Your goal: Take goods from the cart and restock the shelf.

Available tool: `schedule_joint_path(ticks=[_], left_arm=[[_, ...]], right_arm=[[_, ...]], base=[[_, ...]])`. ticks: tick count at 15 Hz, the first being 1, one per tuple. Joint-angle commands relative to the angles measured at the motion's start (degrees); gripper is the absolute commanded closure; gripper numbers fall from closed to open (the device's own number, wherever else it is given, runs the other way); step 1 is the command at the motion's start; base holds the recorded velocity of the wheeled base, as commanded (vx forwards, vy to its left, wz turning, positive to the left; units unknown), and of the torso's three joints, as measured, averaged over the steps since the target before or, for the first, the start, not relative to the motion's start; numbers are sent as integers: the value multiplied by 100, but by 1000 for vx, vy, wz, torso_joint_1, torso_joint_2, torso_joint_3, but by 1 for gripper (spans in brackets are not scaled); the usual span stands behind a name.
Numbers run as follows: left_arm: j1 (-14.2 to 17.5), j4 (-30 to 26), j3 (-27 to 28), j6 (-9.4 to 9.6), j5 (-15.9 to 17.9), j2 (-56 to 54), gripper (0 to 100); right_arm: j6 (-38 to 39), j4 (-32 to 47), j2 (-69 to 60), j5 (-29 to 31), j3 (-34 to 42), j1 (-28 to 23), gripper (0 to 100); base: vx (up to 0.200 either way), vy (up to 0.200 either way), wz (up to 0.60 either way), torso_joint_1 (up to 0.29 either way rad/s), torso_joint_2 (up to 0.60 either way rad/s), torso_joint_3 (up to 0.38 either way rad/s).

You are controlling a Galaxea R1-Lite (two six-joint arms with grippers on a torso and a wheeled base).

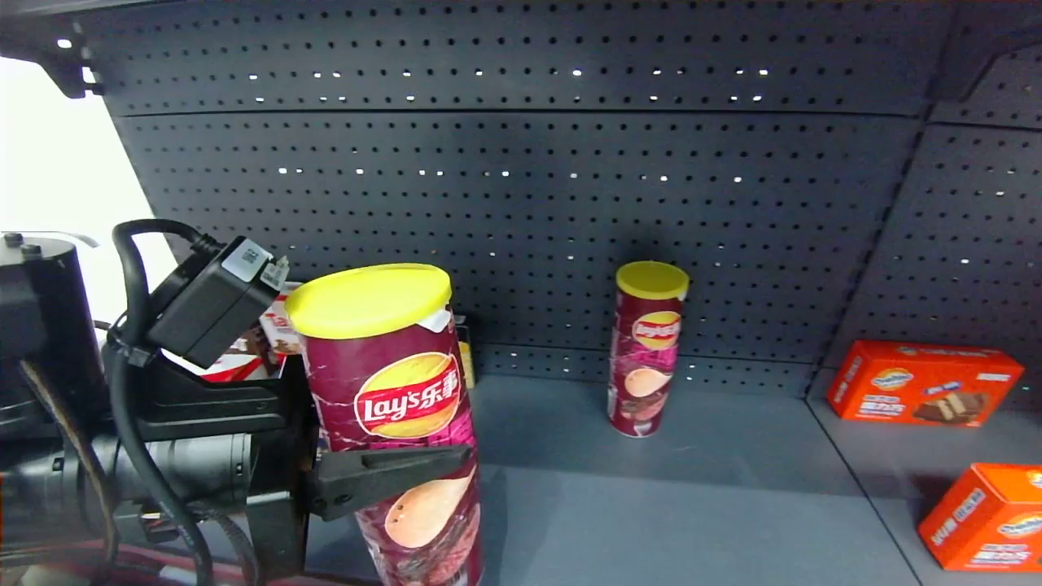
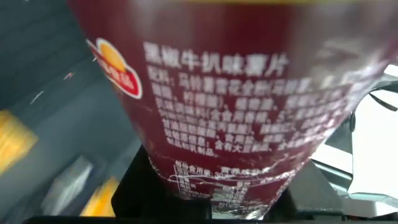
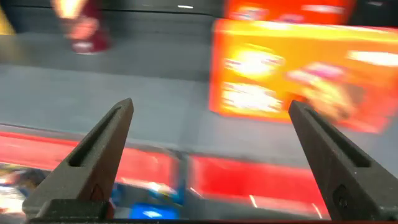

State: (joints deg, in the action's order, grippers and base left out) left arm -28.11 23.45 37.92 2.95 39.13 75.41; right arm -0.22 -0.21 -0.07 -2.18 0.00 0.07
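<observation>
The left gripper pinches the chip can upright over the front left of the shelf (right gripper spread, holding nothing), so a tilted release could topple the tall tube off the edge.

The can in the left gripper bears a red-and-yellow logo just above where it is gripped and rows of white print facing the wrist; the farther can repeats the logo.
</observation>
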Motion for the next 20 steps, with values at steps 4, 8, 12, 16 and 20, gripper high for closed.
schedule_joint_path(ticks=[4,8,12,16,20], left_arm=[[7,1,-13,4,-11,35,100],[16,98,4,21,-64,114,100],[25,608,31,-31,-398,264,100],[25,572,-338,-23,-433,9,100],[43,608,-303,-5,-503,0,100]], right_arm=[[-4,3,7,-2,0,-7,0],[-4,-6,7,-2,0,1,0],[-4,-6,7,-2,0,1,0],[-31,3,7,-63,0,10,0],[4,-50,394,157,-1028,-42,0]], base=[[0,0,0,0,0,0],[0,0,0,0,0,0],[0,0,0,0,0,0],[0,0,0,0,0,0],[0,0,0,0,0,0]])
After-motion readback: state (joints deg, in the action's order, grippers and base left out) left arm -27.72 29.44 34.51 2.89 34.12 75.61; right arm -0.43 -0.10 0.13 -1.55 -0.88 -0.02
